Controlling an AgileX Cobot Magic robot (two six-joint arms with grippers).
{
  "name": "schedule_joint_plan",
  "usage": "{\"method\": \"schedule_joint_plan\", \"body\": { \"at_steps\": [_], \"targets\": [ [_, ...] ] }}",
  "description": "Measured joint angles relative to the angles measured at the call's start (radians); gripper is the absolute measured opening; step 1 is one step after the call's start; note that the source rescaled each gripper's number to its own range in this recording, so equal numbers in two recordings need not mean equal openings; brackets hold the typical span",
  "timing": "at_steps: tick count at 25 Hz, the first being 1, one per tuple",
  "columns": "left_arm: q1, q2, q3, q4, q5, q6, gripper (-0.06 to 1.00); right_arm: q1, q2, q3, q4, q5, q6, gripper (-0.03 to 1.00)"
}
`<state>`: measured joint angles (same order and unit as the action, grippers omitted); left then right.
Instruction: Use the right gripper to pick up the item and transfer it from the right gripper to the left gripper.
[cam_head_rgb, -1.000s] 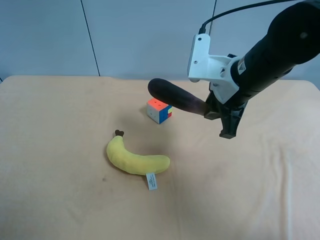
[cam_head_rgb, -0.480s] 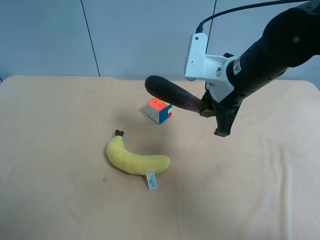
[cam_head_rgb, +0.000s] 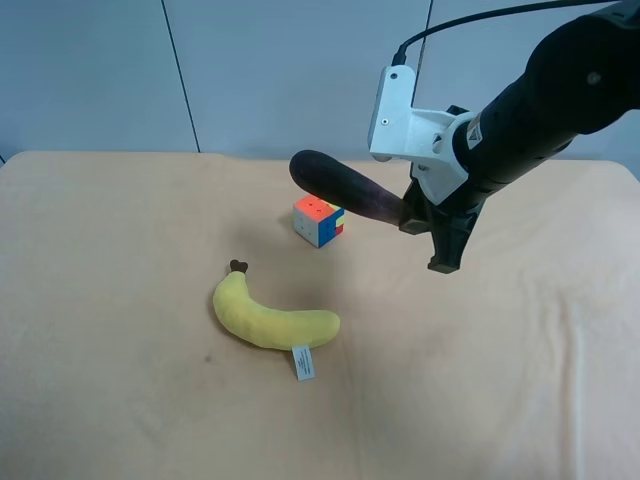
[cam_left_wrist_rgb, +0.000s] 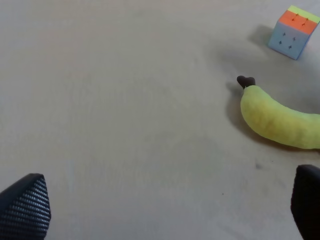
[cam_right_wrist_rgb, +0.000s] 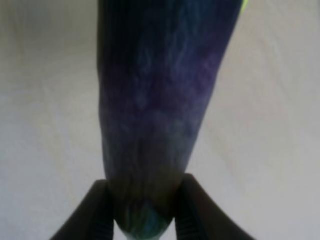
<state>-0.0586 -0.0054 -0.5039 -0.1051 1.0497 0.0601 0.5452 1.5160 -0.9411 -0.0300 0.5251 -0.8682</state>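
One risk: R gripper (cam_right_wrist_rgb: 145, 212) pinches eggplant (cam_head_rgb: 345, 190) by stem tip only, long overhang, so it may pivot or slip at handoff. L gripper (cam_left_wrist_rgb: 165, 205) fingers spread, empty.

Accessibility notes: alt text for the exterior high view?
The right claw holds a long dark purple toy eggplant by one end, above the tan cloth-covered table. A multicoloured puzzle cube and a yellow plush banana lie on it.

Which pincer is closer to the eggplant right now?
Right. The right pincer is shut on the eggplant at its end, holding it in the air. The left pincer is open and apart from it, over bare cloth near the banana.
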Motion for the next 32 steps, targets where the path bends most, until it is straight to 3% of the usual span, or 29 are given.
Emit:
{"method": "schedule_joint_plan", "body": {
  "at_steps": [32],
  "targets": [
    [0.000,0.000,0.000,0.000,0.000,0.000,0.93,0.000,0.000,0.000,0.411,-0.008,0.000,0.00]
  ]
}}
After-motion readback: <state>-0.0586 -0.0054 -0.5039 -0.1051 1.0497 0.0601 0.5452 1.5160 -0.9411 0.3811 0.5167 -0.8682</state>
